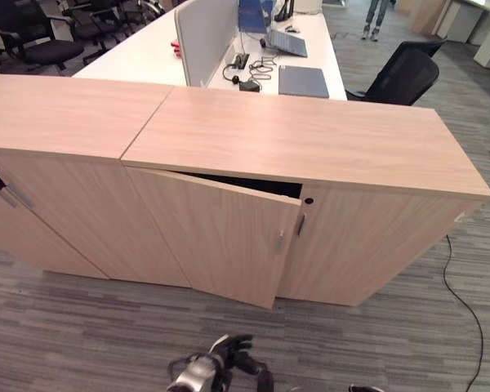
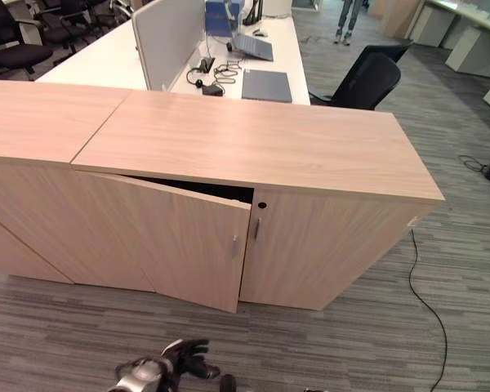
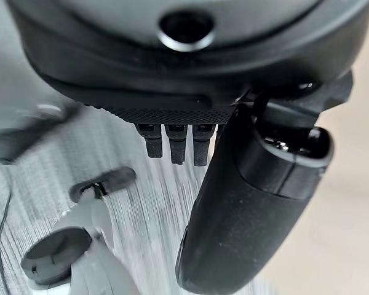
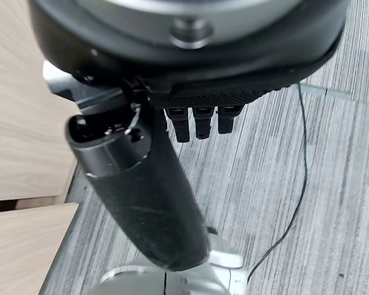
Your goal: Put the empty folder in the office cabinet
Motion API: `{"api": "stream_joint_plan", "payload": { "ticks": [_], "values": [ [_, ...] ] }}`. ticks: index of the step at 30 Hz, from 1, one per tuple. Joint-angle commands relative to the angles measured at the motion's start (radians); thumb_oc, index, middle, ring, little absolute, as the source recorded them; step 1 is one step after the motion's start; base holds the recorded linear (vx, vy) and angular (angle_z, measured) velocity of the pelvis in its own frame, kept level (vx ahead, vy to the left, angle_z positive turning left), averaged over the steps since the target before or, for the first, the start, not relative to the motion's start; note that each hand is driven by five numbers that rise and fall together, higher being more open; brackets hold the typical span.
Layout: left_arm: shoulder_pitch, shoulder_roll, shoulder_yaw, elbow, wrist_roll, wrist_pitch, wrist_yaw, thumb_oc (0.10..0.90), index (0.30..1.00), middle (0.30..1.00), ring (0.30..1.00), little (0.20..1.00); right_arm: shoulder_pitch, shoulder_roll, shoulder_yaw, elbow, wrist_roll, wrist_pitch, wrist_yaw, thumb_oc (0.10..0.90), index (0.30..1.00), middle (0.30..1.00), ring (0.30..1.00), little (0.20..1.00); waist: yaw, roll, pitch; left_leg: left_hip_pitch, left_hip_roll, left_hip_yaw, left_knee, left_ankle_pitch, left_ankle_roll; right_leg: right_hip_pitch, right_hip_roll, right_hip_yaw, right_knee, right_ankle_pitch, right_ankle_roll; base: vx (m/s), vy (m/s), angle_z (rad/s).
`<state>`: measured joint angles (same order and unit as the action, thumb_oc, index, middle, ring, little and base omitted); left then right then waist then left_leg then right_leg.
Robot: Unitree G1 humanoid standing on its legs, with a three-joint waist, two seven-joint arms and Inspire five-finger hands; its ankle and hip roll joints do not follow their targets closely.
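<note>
folder [image 1: 303, 81]: the likely candidate is a flat grey-blue item lying on the white desk [image 1: 147, 57] behind the cabinet [image 1: 310, 139], well apart from both hands; whether it is the empty folder cannot be told. neither hand holds anything. the cabinet's left door [image 1: 220, 237] stands ajar, swung outward at its handle edge, with a dark gap [image 1: 245, 183] showing above it; the right door [image 1: 367, 245] is closed. left hand [image 1: 229, 355] hangs low over the carpet [image 1: 82, 327] in front of the cabinet, fingers [image 3: 175, 142] nearly fully open round nothing, thumb [image 3: 246, 203] extended. right hand [image 4: 172, 110], seen in its wrist view beside the cabinet side, shows the same posture. judged handling: an empty folder should be light, thin and somewhat flexible, with smooth covers that may slip; best pinched along the spine or a stiff edge, thumb on one face and fingers on the other, kept flat for sliding through the door gap
</note>
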<state>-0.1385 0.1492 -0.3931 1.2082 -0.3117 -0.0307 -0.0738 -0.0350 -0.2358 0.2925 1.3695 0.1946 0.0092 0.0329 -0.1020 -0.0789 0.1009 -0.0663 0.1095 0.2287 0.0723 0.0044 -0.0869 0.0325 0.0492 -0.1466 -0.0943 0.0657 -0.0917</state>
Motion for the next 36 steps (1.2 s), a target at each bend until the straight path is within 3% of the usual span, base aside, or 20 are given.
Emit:
{"api": "stream_joint_plan", "payload": {
  "ticks": [1,3,9,15,17,21,36],
  "values": [
    [-0.078,0.018,0.076,0.060,0.053,-0.069,0.067,0.800,0.900,0.900,0.900,0.900,-0.002,-0.026,-0.024,0.022,-0.027,-0.015,-0.006,0.800,0.900,0.900,0.900,0.900,0.013,0.020,-0.050,0.066,-0.073,0.015,-0.081,-0.034,0.037,0.002,-0.067,-0.012,0.033,-0.078,0.174,0.13,0.168,0.08],
    [-0.052,0.036,0.101,0.083,0.126,-0.072,0.098,0.800,0.900,0.900,0.900,0.900,0.006,-0.021,-0.028,0.022,-0.032,-0.017,-0.007,0.800,0.900,0.900,0.900,0.900,0.020,0.027,-0.065,0.094,-0.093,0.001,-0.141,-0.019,0.043,0.004,-0.071,-0.013,0.032,-0.080,0.177,0.11,0.109,0.03],
    [0.040,0.058,0.091,0.061,0.327,-0.106,0.232,0.800,0.900,0.900,0.900,0.900,0.032,-0.004,-0.054,-0.004,0.009,-0.041,-0.031,0.800,0.900,0.900,0.900,0.900,0.031,0.032,-0.082,0.105,-0.113,-0.014,-0.160,-0.028,0.052,0.014,-0.077,-0.013,0.028,-0.086,0.185,0.07,0.057,-0.02],
    [0.090,0.049,0.129,0.078,0.274,-0.100,0.207,0.800,0.900,0.900,0.900,0.900,0.043,-0.004,-0.055,-0.001,0.011,-0.045,-0.037,0.800,0.900,0.900,0.900,0.900,0.039,0.031,-0.087,0.104,-0.115,-0.016,-0.160,-0.033,0.056,0.017,-0.081,-0.021,0.024,-0.085,0.189,0.03,0.022,0.07],
    [0.119,0.036,0.202,0.108,0.104,-0.078,0.094,0.800,0.900,0.900,0.900,0.900,0.049,-0.009,-0.049,0.000,-0.004,-0.039,-0.023,0.800,0.900,0.900,0.900,0.900,0.039,0.036,-0.094,0.105,-0.114,-0.012,-0.160,-0.038,0.058,0.017,-0.081,-0.021,0.018,-0.080,0.193,0.00,0.000,0.00],
    [0.131,0.034,0.253,0.112,0.005,-0.070,0.035,0.800,0.900,0.900,0.900,0.900,0.045,-0.008,-0.050,0.001,-0.005,-0.027,-0.001,0.800,0.900,0.900,0.900,0.900,0.044,0.040,-0.104,0.113,-0.114,-0.006,-0.160,-0.045,0.062,0.020,-0.081,-0.014,0.010,-0.075,0.199,0.02,0.014,-0.09],
    [0.090,0.024,0.107,0.061,0.170,-0.086,0.063,0.800,0.900,0.900,0.900,0.900,0.043,0.020,-0.023,-0.003,-0.028,-0.021,-0.018,0.800,0.900,0.900,0.900,0.900,0.029,0.056,-0.122,0.128,-0.118,0.004,-0.160,-0.057,0.066,0.030,-0.083,-0.012,0.007,-0.073,0.204,0.01,0.001,-0.04]
  ]
}}
